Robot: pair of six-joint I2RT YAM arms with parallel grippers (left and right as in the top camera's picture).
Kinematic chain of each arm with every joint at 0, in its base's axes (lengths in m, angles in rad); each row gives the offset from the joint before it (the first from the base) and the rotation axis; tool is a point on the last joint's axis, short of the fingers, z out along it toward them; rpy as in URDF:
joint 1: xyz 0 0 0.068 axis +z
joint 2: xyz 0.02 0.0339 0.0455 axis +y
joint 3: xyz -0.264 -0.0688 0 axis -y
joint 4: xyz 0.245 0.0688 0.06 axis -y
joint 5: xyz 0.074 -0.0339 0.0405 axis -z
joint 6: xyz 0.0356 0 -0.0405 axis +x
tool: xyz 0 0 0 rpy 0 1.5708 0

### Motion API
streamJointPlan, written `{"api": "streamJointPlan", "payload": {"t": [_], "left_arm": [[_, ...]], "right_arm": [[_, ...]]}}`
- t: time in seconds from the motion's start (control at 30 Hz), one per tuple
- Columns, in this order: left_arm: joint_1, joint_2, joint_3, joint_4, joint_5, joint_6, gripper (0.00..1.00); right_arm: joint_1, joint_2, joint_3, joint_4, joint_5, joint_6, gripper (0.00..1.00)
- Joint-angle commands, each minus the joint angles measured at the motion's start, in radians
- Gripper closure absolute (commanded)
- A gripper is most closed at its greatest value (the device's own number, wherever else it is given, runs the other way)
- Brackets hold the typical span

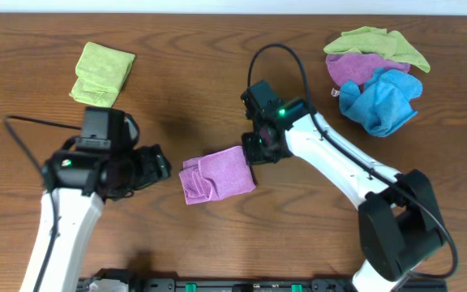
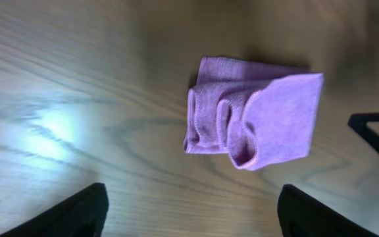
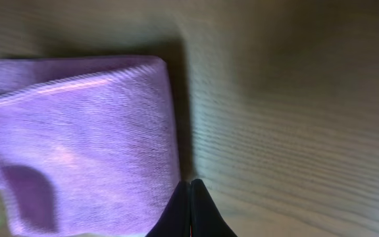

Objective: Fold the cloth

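A purple cloth (image 1: 217, 174) lies folded on the wooden table, its left edge rumpled into small folds. It also shows in the left wrist view (image 2: 255, 115) and the right wrist view (image 3: 77, 131). My right gripper (image 1: 254, 154) is shut, its tips (image 3: 191, 183) pressed together at the cloth's right edge, with no cloth visibly between them. My left gripper (image 1: 162, 165) is open and empty (image 2: 193, 191), a short way left of the cloth and not touching it.
A folded green cloth (image 1: 102, 73) lies at the far left. A pile of a green cloth (image 1: 375, 45), a purple cloth (image 1: 359, 69) and a blue cloth (image 1: 379, 101) sits at the far right. The right gripper shows at the left wrist view's edge (image 2: 377, 131).
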Motion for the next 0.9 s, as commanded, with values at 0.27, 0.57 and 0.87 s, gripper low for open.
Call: {"api": "streamJointPlan", "payload": {"t": [0.27,0.57,0.87], "left_arm": [[-0.021,0.208,-0.168,0.209,0.174,0.000,0.06],[-0.144,0.312,-0.169,0.313,0.174,-0.040,0.03],[-0.158,0.336,-0.170,0.323,0.154,-0.053,0.05]], "right_arm": [[-0.015,0.021,-0.132,0.151,0.005,0.085,0.98],[0.010,0.033,-0.132,0.202,-0.129,0.105,0.98],[0.074,0.033,-0.132,0.247,-0.188,0.134,0.99]]}}
